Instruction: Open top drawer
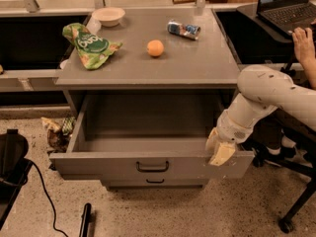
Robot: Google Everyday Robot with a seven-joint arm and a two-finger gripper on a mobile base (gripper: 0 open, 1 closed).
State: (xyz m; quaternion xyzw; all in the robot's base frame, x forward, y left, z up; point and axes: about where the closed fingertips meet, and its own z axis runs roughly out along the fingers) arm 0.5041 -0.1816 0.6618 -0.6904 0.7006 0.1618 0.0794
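The top drawer (98, 166) stands pulled far out of the grey cabinet, and its inside looks empty. Its wide front panel carries a small black bar handle (152, 167) at the centre. My gripper (218, 150) hangs at the right end of the drawer front, with its pale fingers over the top edge of the panel. The white arm (266, 95) reaches in from the right.
The cabinet top (197, 58) holds a green chip bag (91, 45), an orange (155, 48), a can (183, 29) and a white bowl (108, 16). A lower drawer front (155, 181) sits below. A person's hand (302, 39) and laptop (286, 4) are at right. Litter (57, 130) and a black bag (12, 157) lie at left.
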